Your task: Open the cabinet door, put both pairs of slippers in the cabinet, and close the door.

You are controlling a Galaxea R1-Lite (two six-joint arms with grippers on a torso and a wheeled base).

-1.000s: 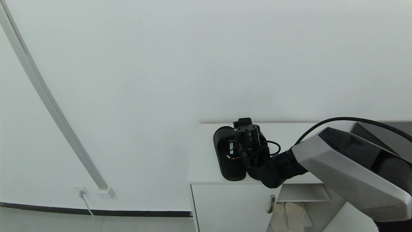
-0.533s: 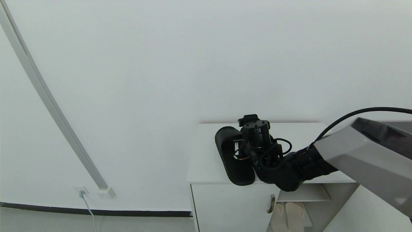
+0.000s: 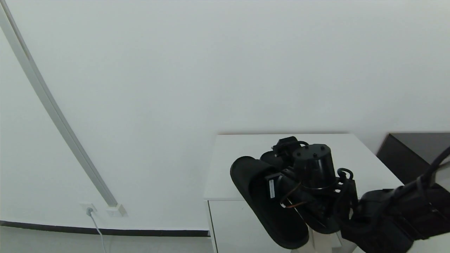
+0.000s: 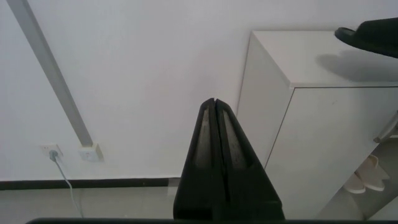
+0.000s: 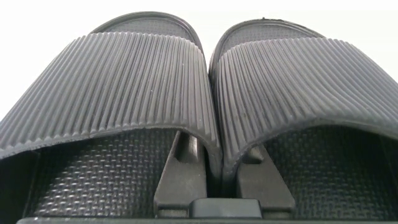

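Observation:
A pair of black slippers [image 3: 270, 207] hangs in the air over the front edge of the white cabinet [image 3: 235, 168]. My right gripper [image 5: 214, 158] is shut on them, its fingers [image 5: 180, 168] under the ribbed straps and pinching the two inner sides together. The toe of one black slipper [image 4: 373, 36] juts over the cabinet top [image 4: 298, 56]. A pair of white slippers [image 4: 367, 179] lies low inside the cabinet's open right side, past the door handle [image 4: 388, 130]. My left gripper [image 4: 214, 143] is shut and empty, held left of the cabinet, facing the wall.
A dark piece of furniture [image 3: 404, 151] stands right of the cabinet. A wall socket [image 3: 89, 210] with a cable sits low on the left wall, below a slanting white conduit [image 3: 52, 105]. Open floor lies left of the cabinet.
My right arm has lifted the black slippers off the cabinet top and pulled them forward and to the right, past the front edge. The slippers now tilt instead of lying flat.

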